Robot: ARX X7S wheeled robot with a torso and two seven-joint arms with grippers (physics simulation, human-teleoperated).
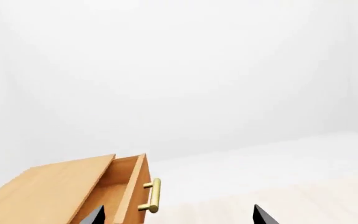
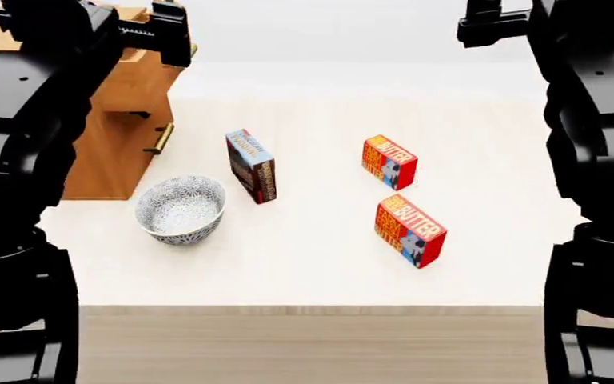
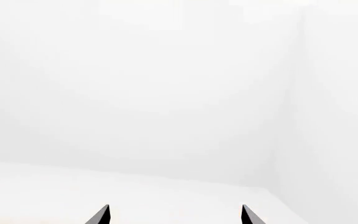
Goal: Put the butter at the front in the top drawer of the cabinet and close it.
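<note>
Lower right of head view: butter (image 2: 409, 231), front carton
Upper left: top drawer (image 1: 124, 186) pulled out
Left gripper (image 1: 177, 219): fingers spread, empty
Right gripper (image 3: 175, 218): fingers spread, empty

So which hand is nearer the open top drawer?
Left. The left hand is raised right beside the top drawer, with the drawer's handle in its wrist view. The right hand is raised at the opposite side, far off.
</note>
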